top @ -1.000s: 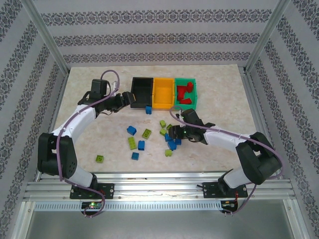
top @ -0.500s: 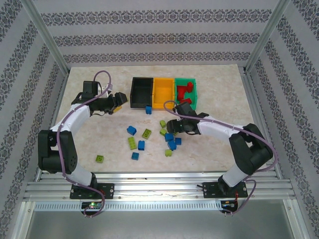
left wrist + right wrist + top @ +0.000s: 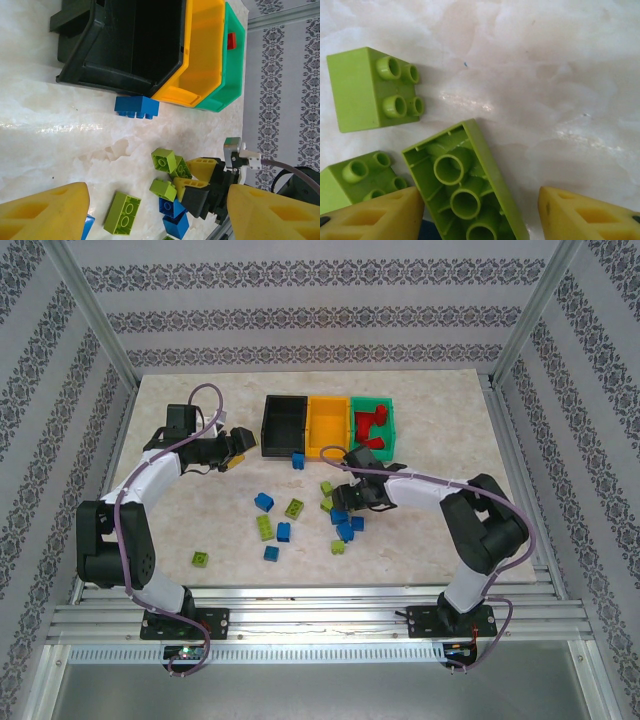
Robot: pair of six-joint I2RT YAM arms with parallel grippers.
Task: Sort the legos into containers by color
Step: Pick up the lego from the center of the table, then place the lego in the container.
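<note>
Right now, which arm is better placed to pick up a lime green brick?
Right. The right gripper hangs open over the lime green bricks, an upturned one between its fingers. The left gripper sits near the black bin, away from that cluster.

A black bin point(image 3: 82, 57), yellow bin point(image 3: 205, 45) and green bin point(image 3: 234, 75) stand touching, left to right. A blue brick point(image 3: 136, 106) lies just on their near side. Nearer still, lime bricks point(image 3: 164, 160) crowd the right gripper point(image 3: 192, 176).

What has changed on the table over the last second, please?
The left hand drew back leftward from the black plastic bin, open and empty. The right hand shifted toward the far side, now open over an upturned lime green brick. The bins and loose bricks look unmoved.
</note>
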